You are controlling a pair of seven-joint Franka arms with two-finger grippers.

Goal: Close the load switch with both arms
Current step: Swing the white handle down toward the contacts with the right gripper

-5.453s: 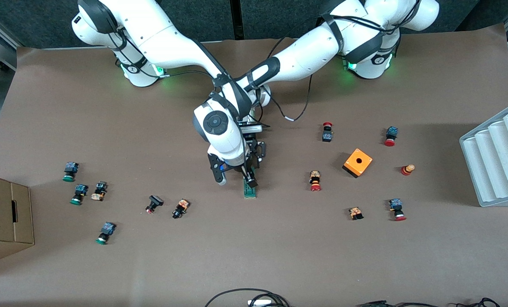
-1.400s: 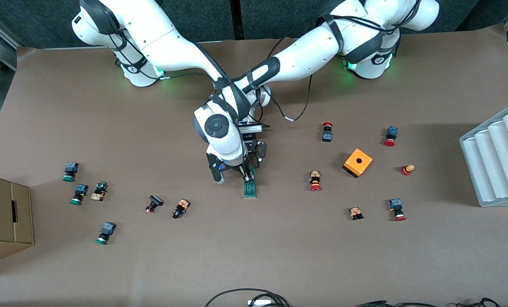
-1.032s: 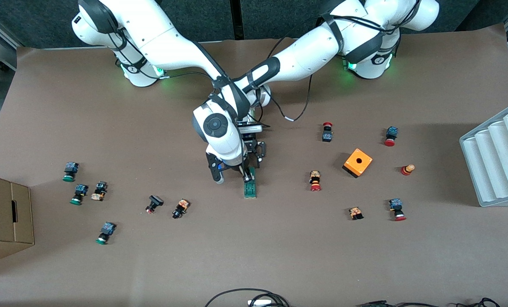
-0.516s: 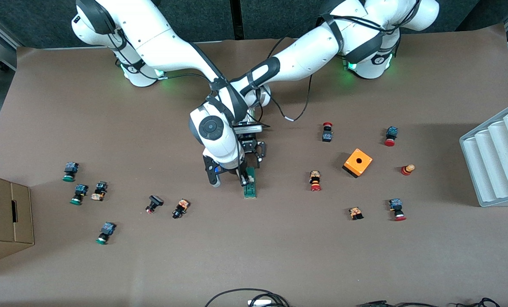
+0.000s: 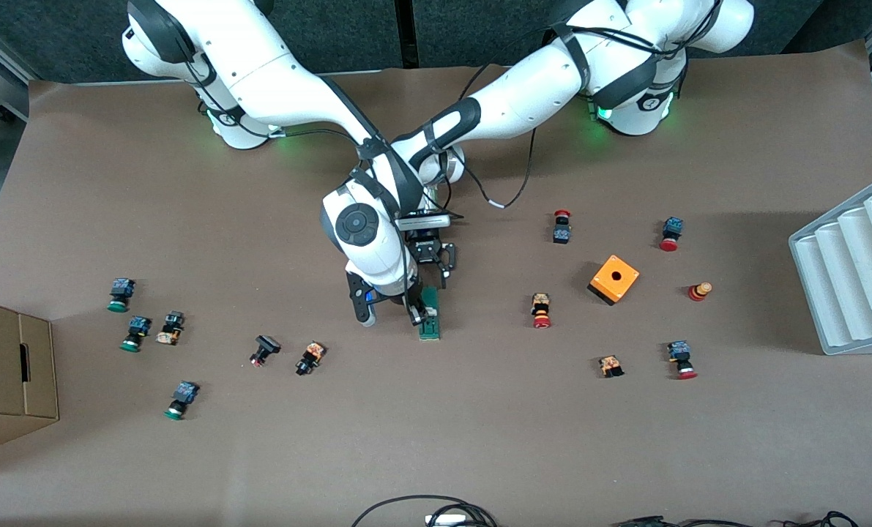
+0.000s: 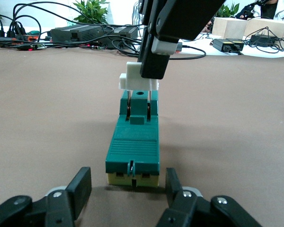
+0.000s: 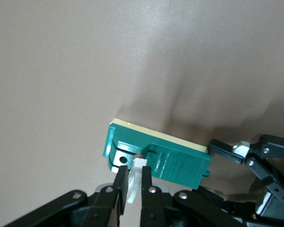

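**2 pincers meet at the load switch**

While the load switch (image 5: 429,319) lies flat near the middle of the worktop (image 5: 436,439), both arms reach in from their bases and converge on it. Its dark-green body rests on a pale base, with its long axis running toward the front camera.

From above, the right pincer (image 7: 131,182) comes down on the end of the switch nearer the front camera, and its 2 fingers (image 7: 119,187) are clenched on the small white end piece (image 6: 138,81), which stands raised above the green body. In the left wrist view that black finger pair hangs straight down onto the white piece.

At the switch's other end, toward the robots' bases, the left pincer (image 6: 128,189) sits low at the worktop. Its fingers (image 6: 80,185) flank that end of the block, 1 on each side, spread wide about it; the pads stand well clear of the sides.

Scattered across the worktop are small push buttons, green-capped ones (image 5: 120,293) toward the right arm's end and red-capped ones (image 5: 541,310) toward the left arm's end. An orange box (image 5: 613,279) with a hole stands among the red ones, well apart from the switch. At the left arm's end sits a white ridged tray (image 5: 853,267), and at the right arm's end a cardboard box (image 5: 7,369).
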